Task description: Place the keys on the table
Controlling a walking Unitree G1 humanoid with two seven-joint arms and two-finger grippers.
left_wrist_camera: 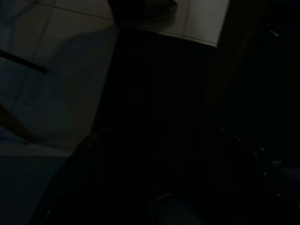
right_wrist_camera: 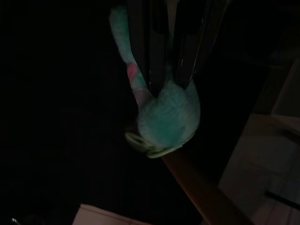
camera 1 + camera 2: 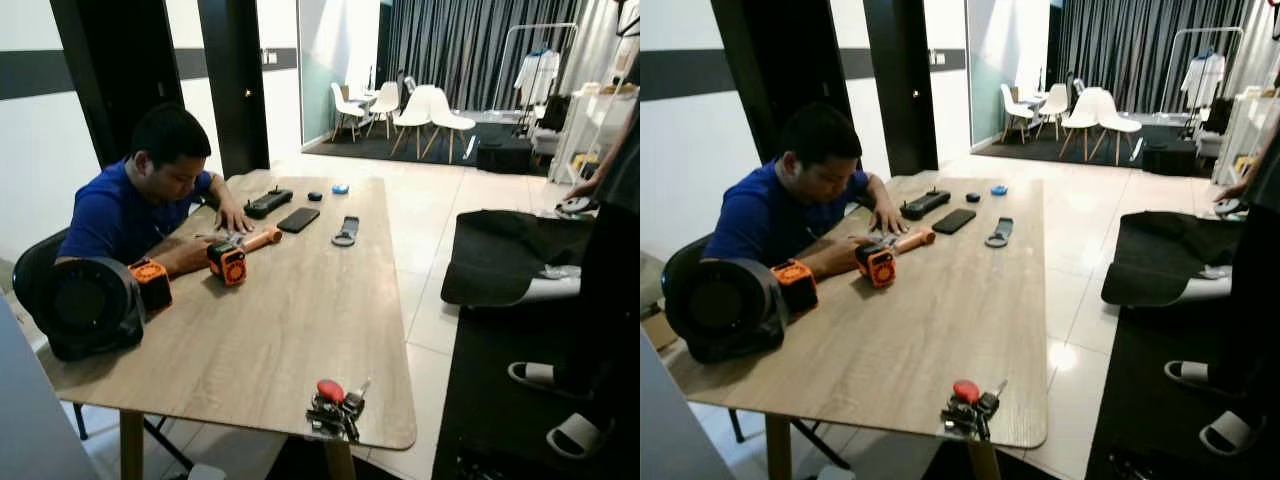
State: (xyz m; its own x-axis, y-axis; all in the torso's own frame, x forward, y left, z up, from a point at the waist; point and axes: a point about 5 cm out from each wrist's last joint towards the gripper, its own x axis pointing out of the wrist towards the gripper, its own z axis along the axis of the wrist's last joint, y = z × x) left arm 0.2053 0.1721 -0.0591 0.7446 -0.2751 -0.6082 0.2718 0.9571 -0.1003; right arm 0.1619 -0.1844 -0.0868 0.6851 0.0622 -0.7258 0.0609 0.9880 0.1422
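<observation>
A bunch of keys [image 3: 335,405] with a red fob lies on the wooden table [image 3: 290,330], close to its near edge and right corner. In the right wrist view my right gripper [image 2: 171,82] is shut on a fluffy teal plush charm [image 2: 166,119] with a pink patch. The charm hangs below the black fingers [image 2: 187,56], over a dark area beside a wooden edge [image 2: 201,192]. The left wrist view is very dark, with only a tiled floor [image 1: 70,70] to make out.
A person in a blue shirt [image 3: 130,215] sits at the table's left side with orange tools [image 3: 228,262]. A black round device [image 3: 85,305], a phone [image 3: 298,219] and a strap [image 3: 346,232] lie on the table. Another person [image 3: 610,270] stands at the right on a dark rug.
</observation>
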